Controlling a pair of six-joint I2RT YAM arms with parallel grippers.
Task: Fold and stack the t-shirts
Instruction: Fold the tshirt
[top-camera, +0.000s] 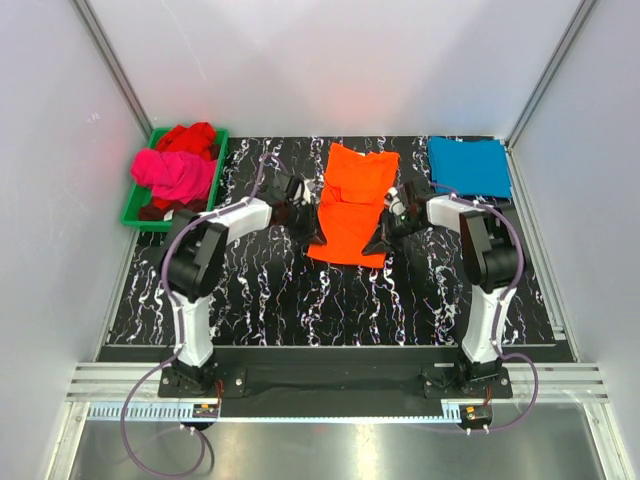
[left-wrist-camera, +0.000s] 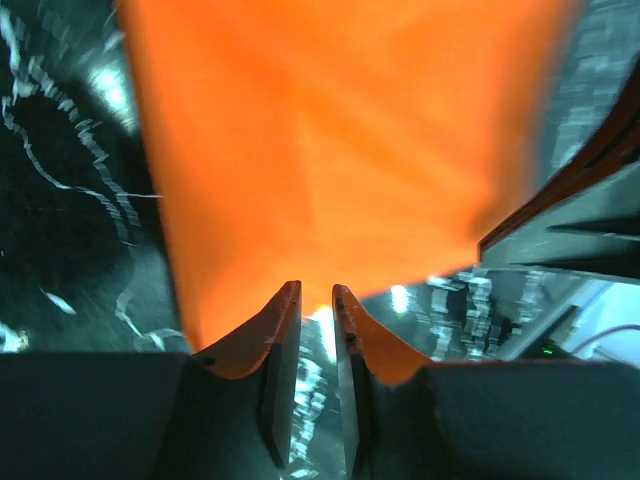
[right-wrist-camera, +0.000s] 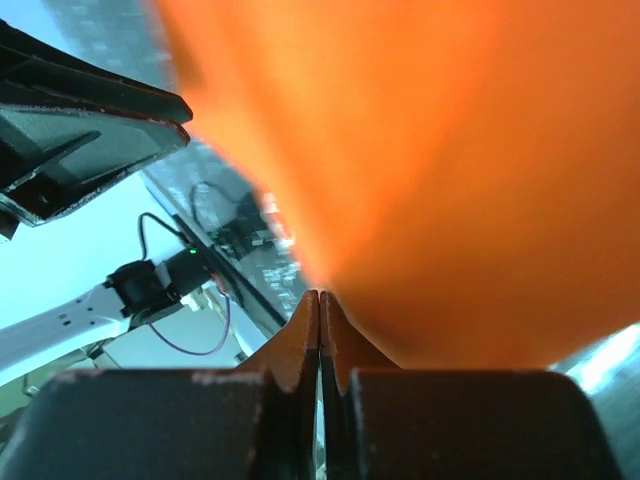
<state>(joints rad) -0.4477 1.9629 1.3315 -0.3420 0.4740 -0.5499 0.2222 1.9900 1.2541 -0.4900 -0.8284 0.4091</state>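
An orange t-shirt lies lengthwise on the black marbled table, partly folded. My left gripper is at the left corner of its near hem. In the left wrist view its jaws stand open by a narrow gap, the orange cloth just past the tips and table showing between them. My right gripper is at the right near corner. Its jaws are shut, just over the shirt's edge. A teal-blue t-shirt lies folded at the back right. Pink and red t-shirts are bundled at the back left.
A green tray at the back left holds the pink and red shirts. White walls close in the table at left, back and right. Both arm bases stand at the near edge.
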